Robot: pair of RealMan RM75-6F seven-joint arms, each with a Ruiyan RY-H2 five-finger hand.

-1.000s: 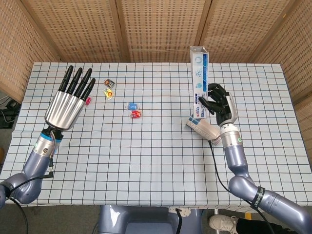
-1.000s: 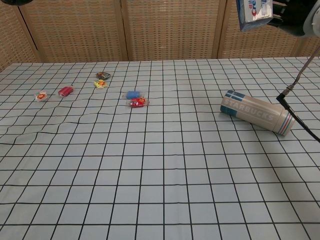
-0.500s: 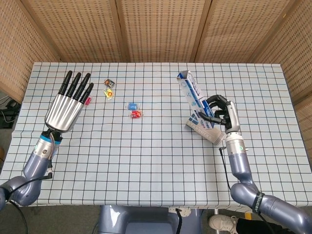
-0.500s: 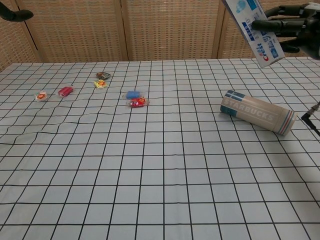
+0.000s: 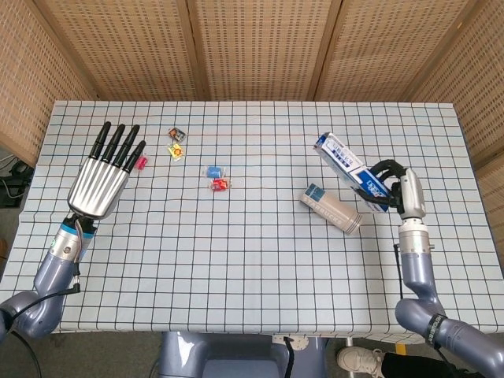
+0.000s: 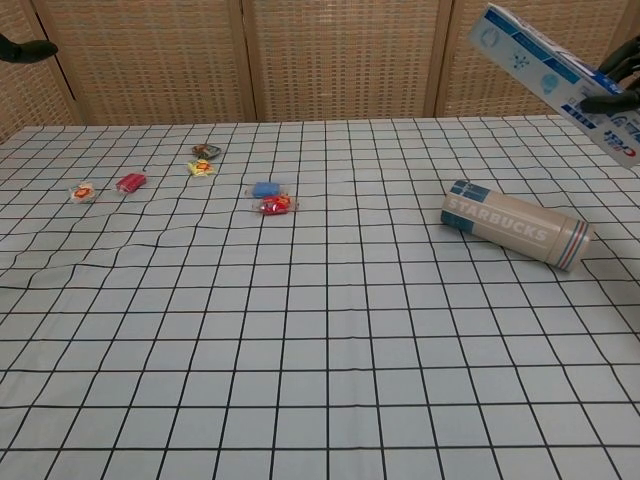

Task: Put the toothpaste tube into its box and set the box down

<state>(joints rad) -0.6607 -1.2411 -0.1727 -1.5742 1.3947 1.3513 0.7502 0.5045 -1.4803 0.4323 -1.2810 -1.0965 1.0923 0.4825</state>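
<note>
Box held tilted above the table; set-down step judged in hand.

Toothpaste box [image 5: 351, 171] is gripped at its lower end by the right hand [image 5: 396, 190], carried clear of the grid cloth [image 5: 260, 252], just right of the lying Starbucks cylinder [image 5: 331, 209]. Tube not visible, presumably inside. Left hand [image 5: 102, 176] is held flat, fingers spread, empty. Next: box to be lowered flat onto free cloth, clear of the cylinder, then released.
</note>
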